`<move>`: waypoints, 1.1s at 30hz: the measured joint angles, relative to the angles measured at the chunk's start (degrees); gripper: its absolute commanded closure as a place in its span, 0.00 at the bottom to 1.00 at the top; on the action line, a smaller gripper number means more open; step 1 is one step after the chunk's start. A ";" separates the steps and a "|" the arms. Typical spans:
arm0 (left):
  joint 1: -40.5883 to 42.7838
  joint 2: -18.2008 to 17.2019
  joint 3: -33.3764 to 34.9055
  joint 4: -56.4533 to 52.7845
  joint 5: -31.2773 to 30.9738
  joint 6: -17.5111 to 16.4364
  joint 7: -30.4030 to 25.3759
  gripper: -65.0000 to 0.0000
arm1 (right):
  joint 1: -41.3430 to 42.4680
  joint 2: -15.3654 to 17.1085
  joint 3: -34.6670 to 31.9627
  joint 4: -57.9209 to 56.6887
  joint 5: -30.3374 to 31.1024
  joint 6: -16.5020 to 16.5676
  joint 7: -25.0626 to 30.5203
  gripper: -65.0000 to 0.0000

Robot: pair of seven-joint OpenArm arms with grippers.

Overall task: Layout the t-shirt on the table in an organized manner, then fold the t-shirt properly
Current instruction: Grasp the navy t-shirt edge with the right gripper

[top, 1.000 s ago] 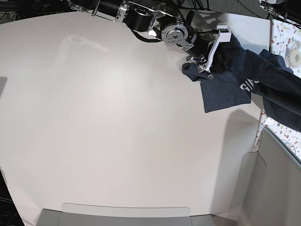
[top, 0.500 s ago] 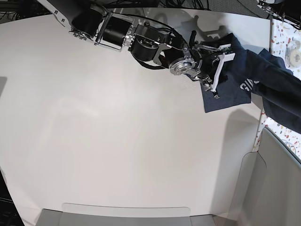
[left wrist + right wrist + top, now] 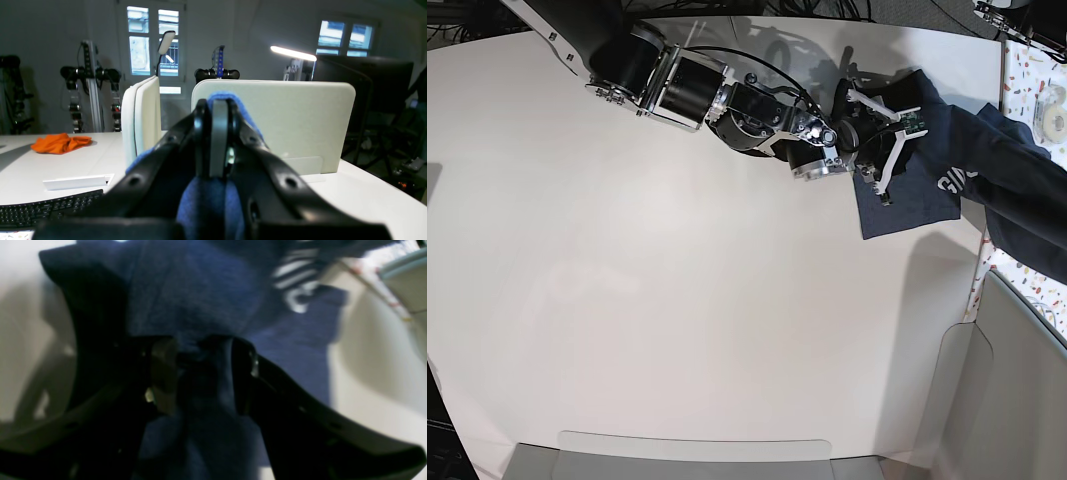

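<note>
Shifted further over the t-shirt (image 3: 907, 205), right hand (image 3: 200, 373) is part open around blurred cloth; left hand (image 3: 217, 140) clamps cloth.

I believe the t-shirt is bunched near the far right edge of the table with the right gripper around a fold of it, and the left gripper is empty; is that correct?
Not quite: the left gripper is not empty. The left wrist view shows it shut on blue fabric of the t-shirt. The rest holds: the shirt is bunched near the far right edge of the table, and the right gripper has a fold of it between its fingers.
</note>
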 measured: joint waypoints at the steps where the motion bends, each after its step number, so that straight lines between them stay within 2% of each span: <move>1: 0.00 0.00 0.00 -0.02 0.04 0.02 0.02 1.00 | -0.04 0.22 0.02 -1.16 0.15 -0.07 1.57 0.60; 4: 0.00 0.00 0.00 0.00 -0.04 -0.02 0.02 1.00 | 0.04 0.35 0.20 -2.95 0.66 -1.77 4.55 0.60; 11: -0.02 1.11 0.02 -0.09 0.15 0.20 0.00 1.00 | -0.13 0.20 0.22 -4.96 0.59 -10.75 5.46 0.63; 13: 0.00 1.46 0.02 -0.09 0.02 0.20 0.00 1.00 | -0.13 0.11 0.22 -5.66 0.61 -12.85 5.49 0.76; 15: 0.00 1.57 0.02 -0.11 0.09 0.22 0.07 1.00 | -0.15 0.07 0.22 -6.03 0.42 -14.56 5.09 0.99; 17: -0.02 1.55 0.02 -0.11 0.00 0.20 0.00 1.00 | -0.24 0.20 0.22 -6.21 0.15 -15.54 4.61 1.00; 24: 0.00 1.55 0.02 -0.11 0.02 0.22 0.02 1.00 | -0.15 0.57 0.85 -4.13 -0.09 -15.69 3.74 1.00; 33: 0.00 1.55 0.02 -0.11 0.02 0.20 0.00 1.00 | -0.02 0.48 9.66 4.35 -0.13 -15.69 3.65 1.00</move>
